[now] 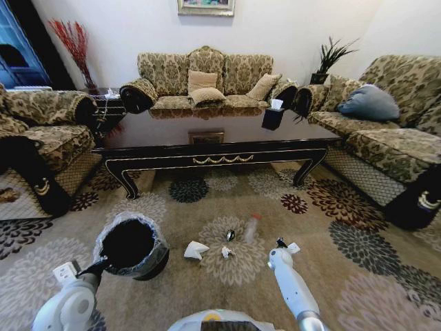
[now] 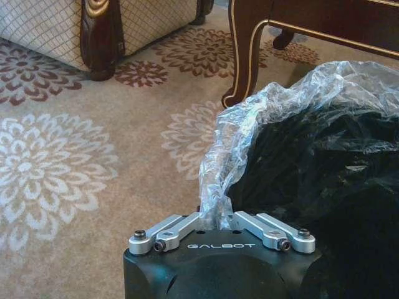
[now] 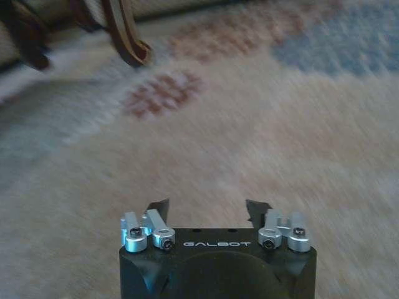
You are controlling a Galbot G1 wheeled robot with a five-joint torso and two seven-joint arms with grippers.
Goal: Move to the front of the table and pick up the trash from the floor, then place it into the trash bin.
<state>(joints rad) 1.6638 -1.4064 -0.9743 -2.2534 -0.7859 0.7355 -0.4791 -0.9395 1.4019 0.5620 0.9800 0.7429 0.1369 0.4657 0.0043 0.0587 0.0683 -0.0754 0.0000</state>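
Note:
The dark-brown table (image 1: 172,134) stands ahead of me on the flowered floor (image 1: 331,276). Trash lies on the carpet between me and the table: a crumpled white paper wad (image 1: 196,249), a small white scrap (image 1: 226,252), a dark ring-like piece (image 1: 230,235) and a clear bottle (image 1: 252,226). The black trash bin (image 1: 131,245) hangs at my left, with my left gripper (image 1: 102,265) shut on its rim and crinkled liner (image 2: 237,143). My right gripper (image 1: 281,244) hovers low just right of the trash, open (image 3: 209,208) with nothing between its fingers.
Patterned sofas flank the table: one at the left (image 1: 41,138), one at the right (image 1: 393,138), one behind (image 1: 207,79). A black tissue box (image 1: 273,116) sits on the tabletop. A curved table leg (image 2: 246,56) is close beyond the bin.

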